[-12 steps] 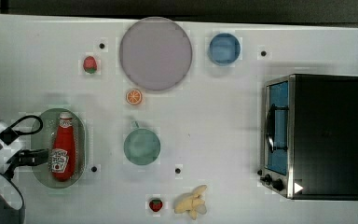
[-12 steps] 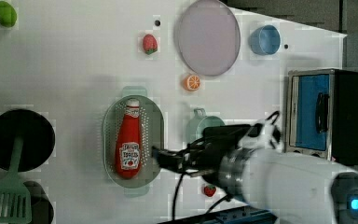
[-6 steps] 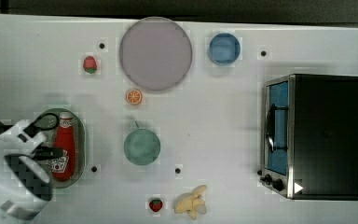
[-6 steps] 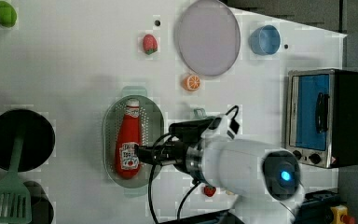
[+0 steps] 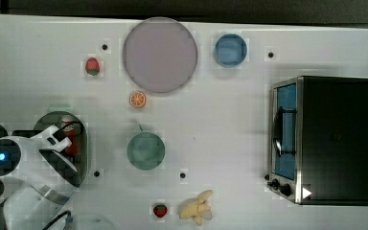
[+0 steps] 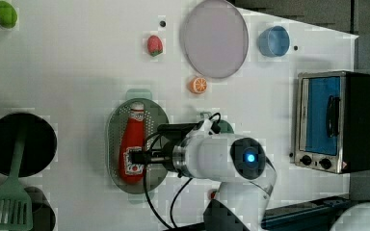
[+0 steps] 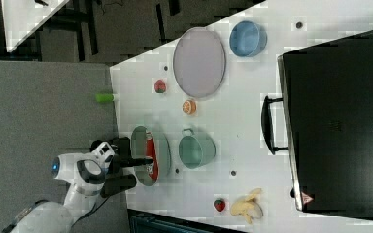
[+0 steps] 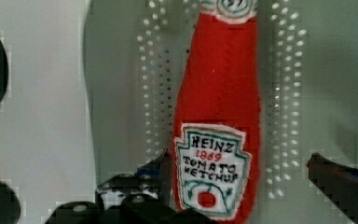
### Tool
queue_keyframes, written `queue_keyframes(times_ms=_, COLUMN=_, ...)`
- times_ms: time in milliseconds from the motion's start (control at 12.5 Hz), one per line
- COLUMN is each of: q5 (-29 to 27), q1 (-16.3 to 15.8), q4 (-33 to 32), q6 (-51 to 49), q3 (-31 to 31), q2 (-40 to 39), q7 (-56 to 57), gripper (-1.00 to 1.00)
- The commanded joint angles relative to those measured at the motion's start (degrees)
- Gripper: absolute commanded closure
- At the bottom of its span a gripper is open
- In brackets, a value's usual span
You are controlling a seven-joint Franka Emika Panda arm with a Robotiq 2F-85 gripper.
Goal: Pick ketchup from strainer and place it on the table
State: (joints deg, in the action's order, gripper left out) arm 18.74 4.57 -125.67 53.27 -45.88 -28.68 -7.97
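Ketchup (image 5: 71, 142) mostly hidden under arm, in strainer (image 6: 113, 139).

The ketchup (image 6: 131, 148) lies lengthwise in the strainer (image 6: 113, 144) on the table (image 6: 77, 62); the cup (image 5: 145, 150) stands to the top view's right of the strainer; the gripper (image 8: 235, 179) straddles the bottle's label end.

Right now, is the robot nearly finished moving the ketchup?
Not yet. The ketchup lies in the strainer, unlifted. The tool is open, a finger on either side of the label. Left: close, lift, set it on the table.
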Motion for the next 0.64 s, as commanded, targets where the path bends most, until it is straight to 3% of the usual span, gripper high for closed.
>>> queue_keyframes(times_ms=80, q5=4.16, q1=-0.58, q4=0.39, q6=2.84, q3=0.19, q2=-3.56, q7=-8.68, gripper=-1.0)
queue_keyframes(times_ms=320, q5=9.03, q1=-1.39, q4=1.03, q6=4.21, q3=1.91, q2=-7.16, q7=-10.8, gripper=-0.91)
queue_keyframes(times_ms=560, q5=9.79, q1=-1.59, q4=1.27, q6=5.01, q3=2.16, q2=-8.04, q7=-10.8, gripper=-0.2)
queue_keyframes(times_ms=640, q5=9.76, q1=-1.57, q4=1.31, q6=4.63, q3=1.94, q2=-7.66, q7=-10.8, gripper=-0.18)
